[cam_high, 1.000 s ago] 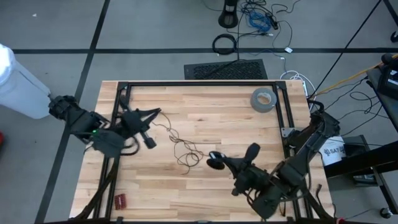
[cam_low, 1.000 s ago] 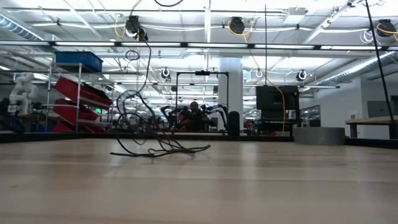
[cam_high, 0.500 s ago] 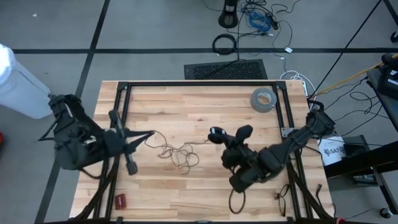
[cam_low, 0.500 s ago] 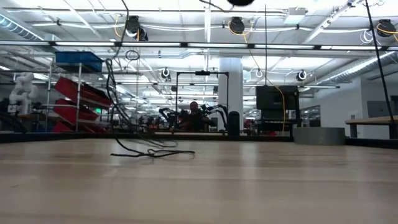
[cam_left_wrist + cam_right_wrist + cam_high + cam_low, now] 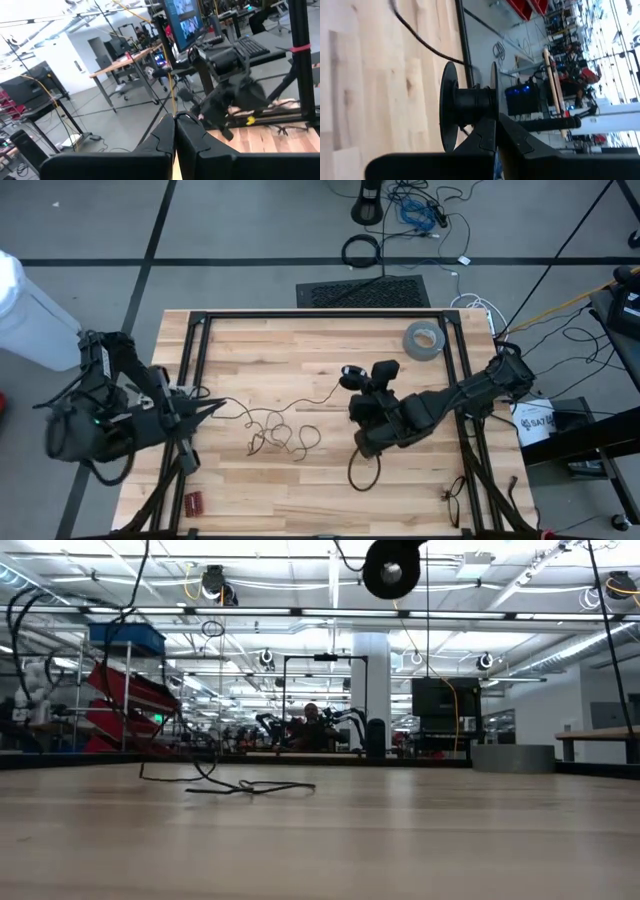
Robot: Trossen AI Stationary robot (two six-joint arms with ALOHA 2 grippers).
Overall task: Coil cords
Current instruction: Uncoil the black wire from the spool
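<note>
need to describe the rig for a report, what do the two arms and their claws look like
Both arms are dark, nearly black, jointed and bulky, with loose black cables looping beside them. The left claw and right claw each end in two flat, tapered black fingers. No markings are visible.

Robotics lab: workbenches [image 5: 131, 59], monitors [image 5: 184, 20]

Materials and finishes on the desk.
The desk [image 5: 320, 480] is pale planked wood, smooth and matt, framed by black metal rails [image 5: 320, 313]; the cord [image 5: 283, 430] is thin black plastic; the spool [image 5: 465, 107] is black, faintly glossy plastic; the tape roll [image 5: 424, 339] is matt grey.
</note>
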